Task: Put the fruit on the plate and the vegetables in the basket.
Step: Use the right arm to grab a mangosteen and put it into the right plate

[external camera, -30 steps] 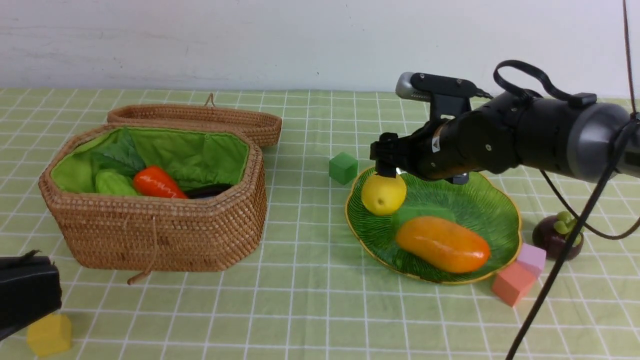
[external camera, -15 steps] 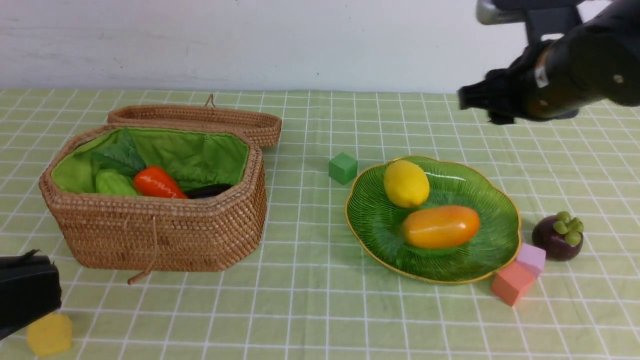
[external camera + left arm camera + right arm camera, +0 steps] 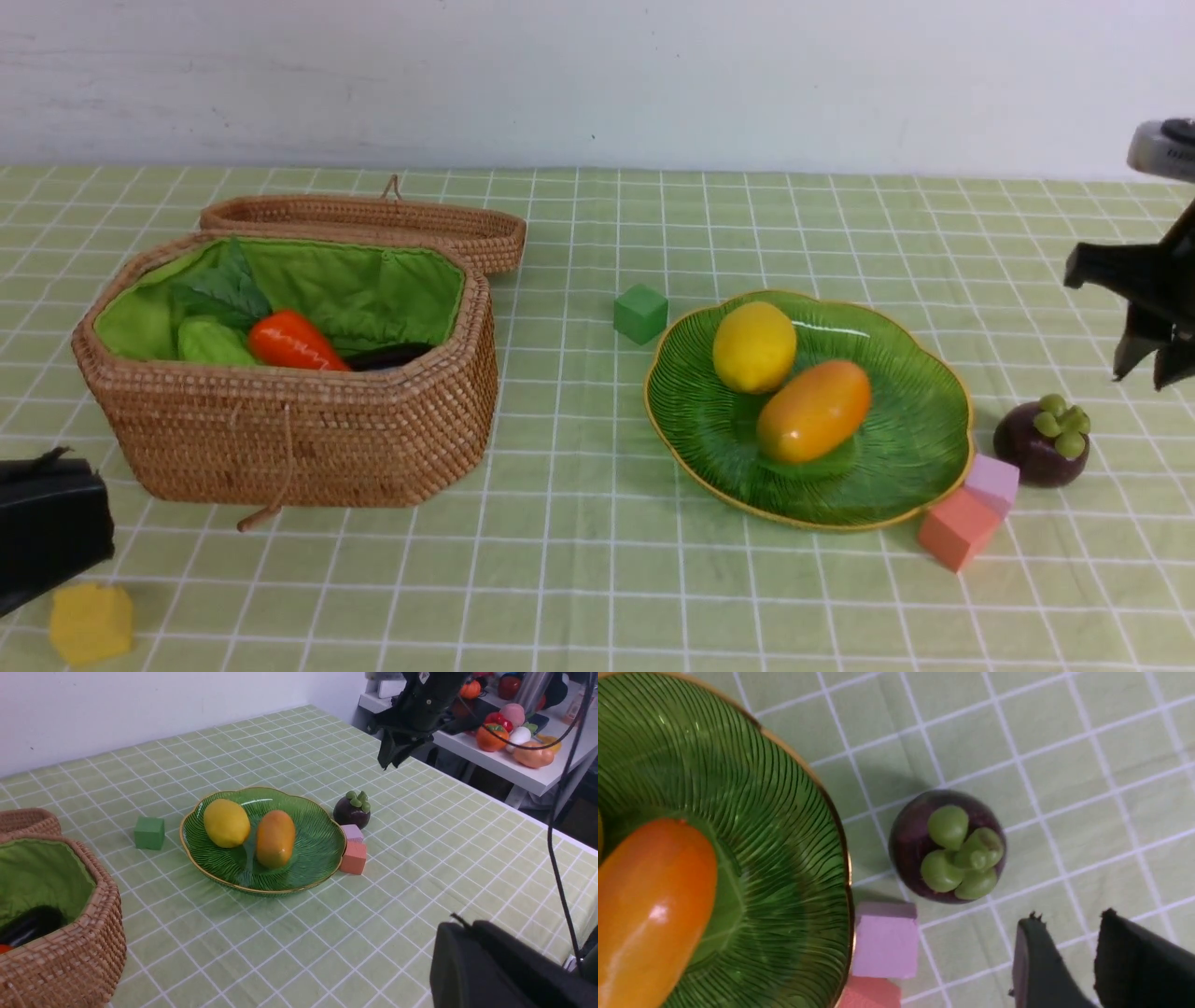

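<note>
Front view: two fruits on the plate, one mangosteen beside it, four cubes. Right claw slightly spread, holding nothing; left claw pressed together.

Lemon and mango on the plate; mangosteen just right; vegetables seemingly in the basket.

no readable text, labels, brands, numbers or signs anywhere

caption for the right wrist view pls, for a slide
Right gripper hovers empty above the dark purple mangosteen beside the ribbed green glass plate.
</note>
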`<control>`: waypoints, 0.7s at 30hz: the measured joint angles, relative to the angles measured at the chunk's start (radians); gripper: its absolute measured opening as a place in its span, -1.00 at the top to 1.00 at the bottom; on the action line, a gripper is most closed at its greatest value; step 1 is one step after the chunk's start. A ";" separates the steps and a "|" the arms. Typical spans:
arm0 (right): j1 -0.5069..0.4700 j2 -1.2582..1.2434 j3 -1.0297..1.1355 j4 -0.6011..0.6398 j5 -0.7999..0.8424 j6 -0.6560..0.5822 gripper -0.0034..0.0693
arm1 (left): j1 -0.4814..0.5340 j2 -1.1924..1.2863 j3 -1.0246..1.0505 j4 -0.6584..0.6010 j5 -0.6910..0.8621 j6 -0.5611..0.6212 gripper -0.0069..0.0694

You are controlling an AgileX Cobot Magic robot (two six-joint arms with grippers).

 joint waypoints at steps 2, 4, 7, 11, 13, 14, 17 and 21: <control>-0.018 0.037 0.000 0.070 -0.009 -0.046 -0.09 | 0.000 0.000 0.000 0.000 0.000 0.000 0.81; -0.021 0.074 0.000 0.099 -0.020 -0.073 -0.44 | 0.000 0.000 0.000 0.000 0.000 0.000 0.81; -0.021 0.121 0.000 0.098 -0.038 -0.082 -0.83 | 0.000 0.000 0.000 0.000 0.000 0.000 0.81; -0.021 0.183 0.000 0.076 -0.080 -0.086 -0.95 | 0.000 0.000 0.000 0.000 0.000 0.000 0.81; -0.021 0.199 0.000 0.065 -0.097 -0.087 -0.92 | 0.000 0.000 0.000 0.000 0.000 0.000 0.81; -0.021 0.205 0.000 0.062 -0.107 -0.087 -0.90 | 0.000 0.000 0.000 0.000 0.000 0.000 0.81; -0.021 0.218 0.000 0.062 -0.135 -0.082 -0.82 | 0.000 0.000 0.000 0.000 0.000 0.000 0.81; -0.021 0.243 0.000 0.066 -0.172 -0.072 -0.74 | 0.000 0.000 0.000 0.000 0.001 0.000 0.81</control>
